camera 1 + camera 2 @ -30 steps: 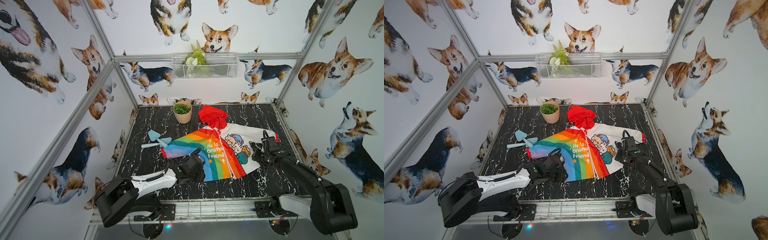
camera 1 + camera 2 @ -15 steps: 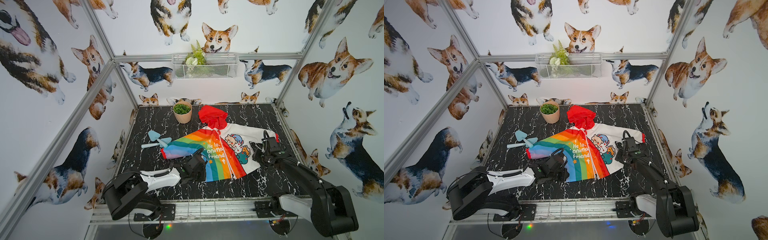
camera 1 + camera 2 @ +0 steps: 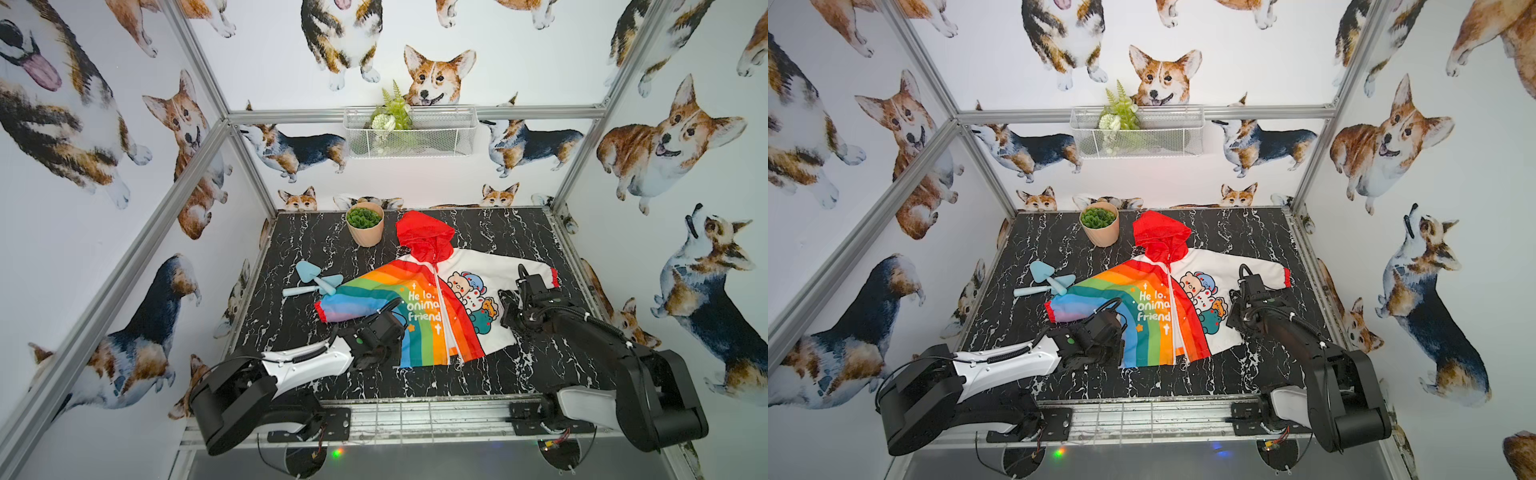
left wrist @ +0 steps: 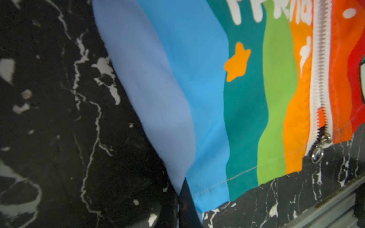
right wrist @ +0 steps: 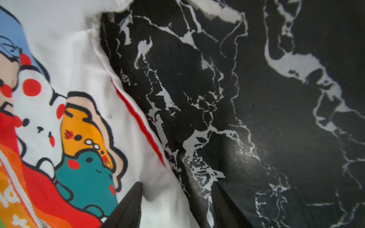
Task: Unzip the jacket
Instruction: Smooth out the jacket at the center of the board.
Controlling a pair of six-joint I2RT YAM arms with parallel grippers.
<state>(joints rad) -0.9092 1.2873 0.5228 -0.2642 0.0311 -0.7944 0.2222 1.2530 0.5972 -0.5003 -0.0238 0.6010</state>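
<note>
Your task is looking largely done but unconfirmed. The thin child's jacket (image 3: 374, 291), red-hooded, with one rainbow-striped half and one white cartoon-animal half, is lying flat and front up on the black marble-patterned table (image 3: 316, 249). The small metal slider (image 4: 325, 138) of its white toothed zipper (image 4: 321, 59) is sitting at the hem end, its ring pull (image 4: 317, 155) resting on the table. Just above the slider the teeth are standing parted; higher up the rows are lying so close that I cannot tell whether they are meshed. In my judgement, drawing the halves apart is what is remaining. Your left gripper (image 4: 182, 199) is sitting fully closed, pinching the pale-blue hem corner, which is tenting up into the fingers; the slider is lying well along the hem from them. That arm is stretching low across the table front. Your right gripper (image 5: 176, 184) is standing about half open, gripping nothing: its fingers (image 5: 130, 207) are straddling the white side edge, one over cloth, one over bare table. That arm is reaching forward, elbow bent, wrist pitching down.
</note>
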